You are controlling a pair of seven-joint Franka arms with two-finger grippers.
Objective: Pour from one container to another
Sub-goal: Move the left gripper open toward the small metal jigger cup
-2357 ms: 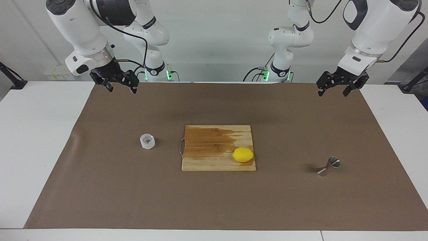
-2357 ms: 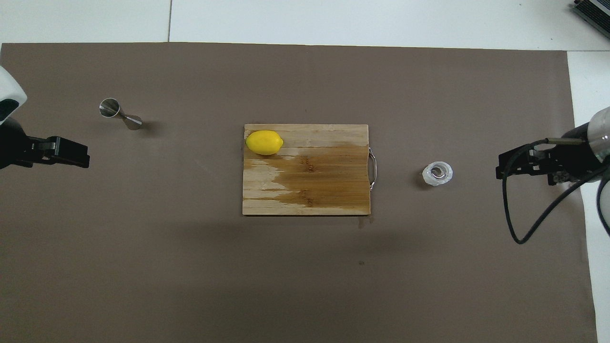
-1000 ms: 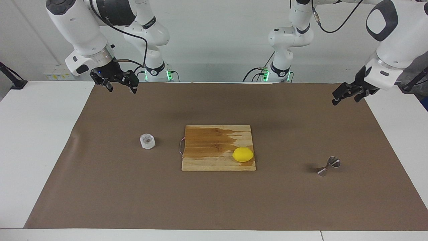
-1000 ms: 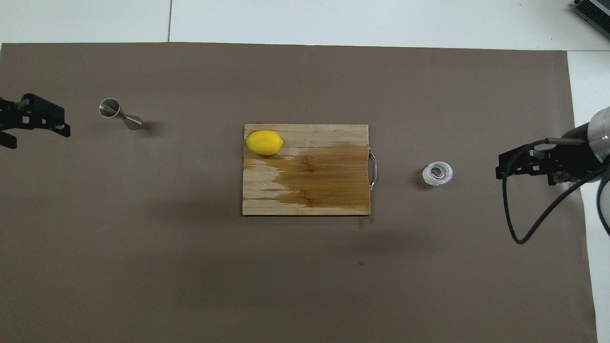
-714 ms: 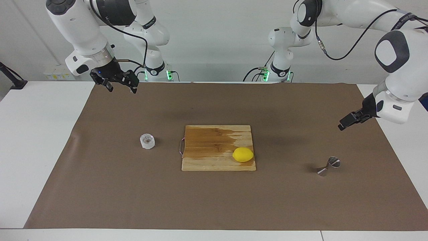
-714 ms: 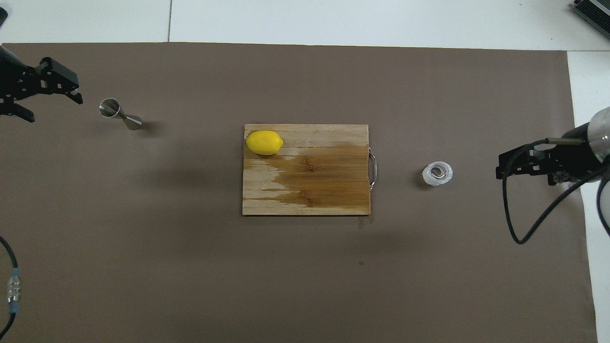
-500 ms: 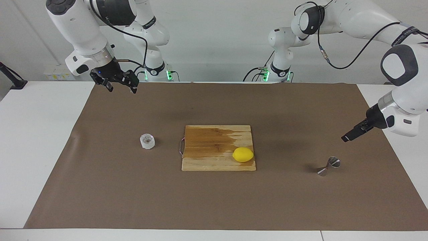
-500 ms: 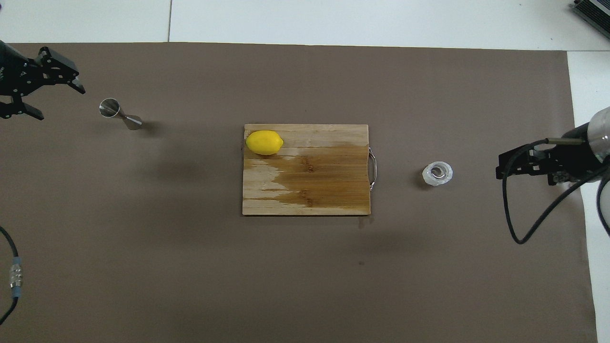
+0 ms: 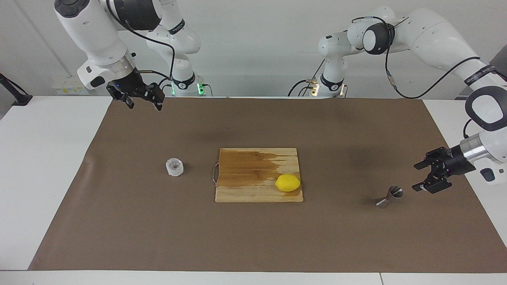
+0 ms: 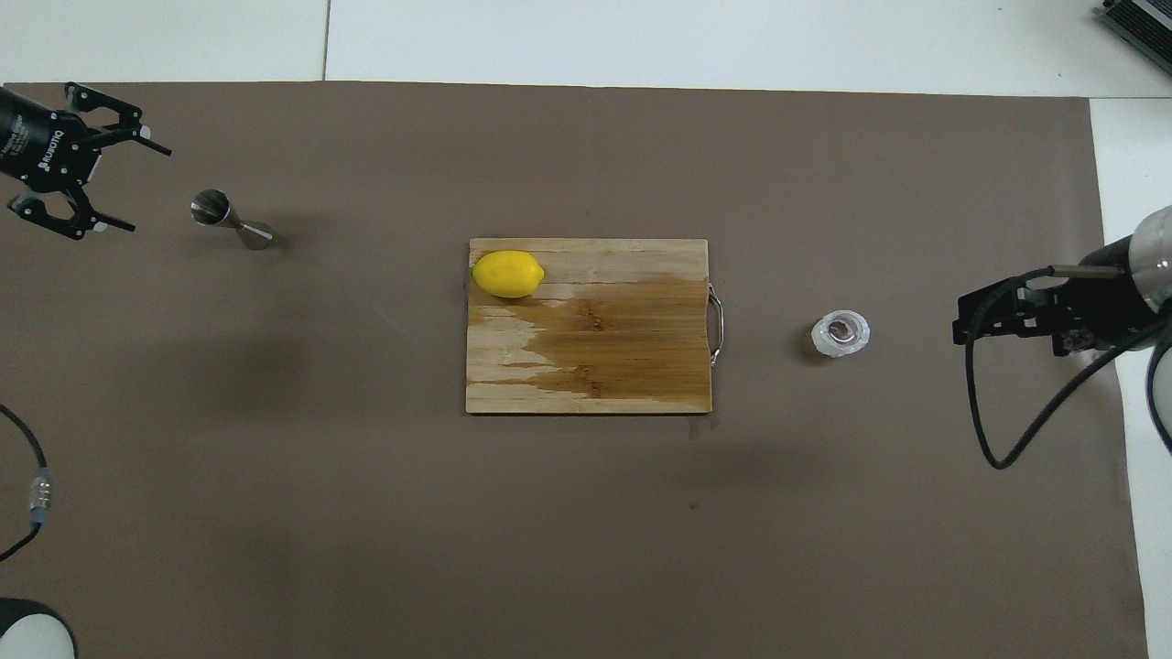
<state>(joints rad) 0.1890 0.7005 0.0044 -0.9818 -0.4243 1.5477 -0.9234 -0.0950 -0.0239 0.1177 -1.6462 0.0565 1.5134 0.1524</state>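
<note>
A brown mat point(image 9: 253, 237) covers the white table point(image 9: 43, 158), carrying 1 wooden cutting board point(image 9: 253, 166) at its middle, 1 yellow lemon point(image 9: 288, 183) on the board's corner toward the left arm's end, 1 clear cup point(image 9: 174, 167) and 1 steel jigger point(image 9: 389, 196). The cup stands upright on the mat just beside the board's metal handle point(image 10: 719, 322), toward the right arm's end; a dark wet stain spreads across the half of the board nearest that handle. The jigger lies tipped on its side on the mat toward the left arm's end, well apart from the board, with nothing between it and the left gripper point(image 9: 420, 177), which hovers well raised just beside it at the mat's edge, its 2 fingers spread wide and holding nothing. White lettering runs along that gripper's black body in the overhead view, too small to read with certainty. The right gripper point(image 9: 143, 101) waits raised over the middle of the mat's edge near its own base, fingers parted and empty, a black cable point(image 10: 1016, 384) looping from its wrist.
</note>
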